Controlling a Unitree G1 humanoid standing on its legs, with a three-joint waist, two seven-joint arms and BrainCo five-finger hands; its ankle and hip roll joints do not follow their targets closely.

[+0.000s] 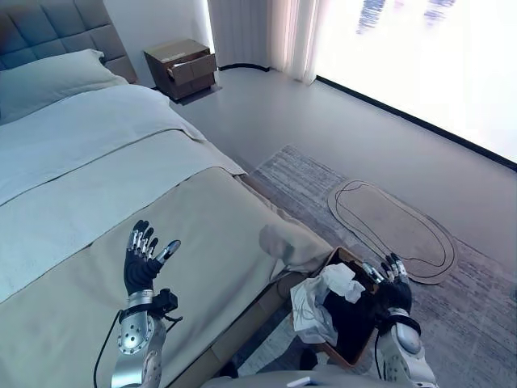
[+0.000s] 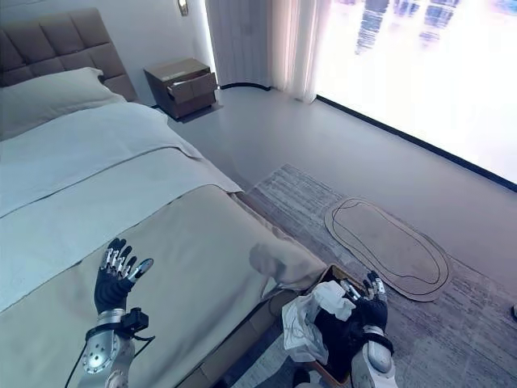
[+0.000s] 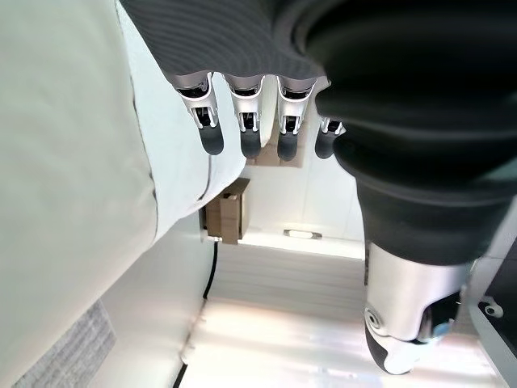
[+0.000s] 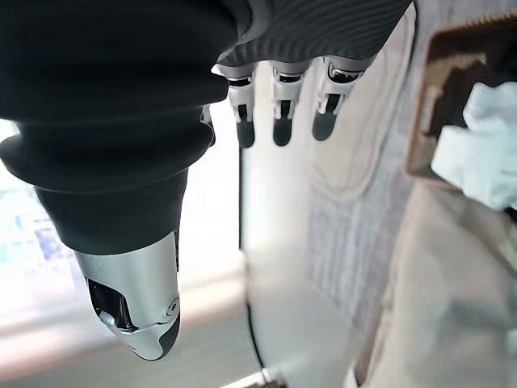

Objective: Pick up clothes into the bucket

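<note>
The bucket sits on the floor at the bed's corner, white clothes draped over its rim, just beside the spread, empty right robot hand. The left robot hand hovers spread above the bed.

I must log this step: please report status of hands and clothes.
Left hand open above bed. Right hand open over bucket. White and dark clothes in bucket. No obstruction seen.
</note>
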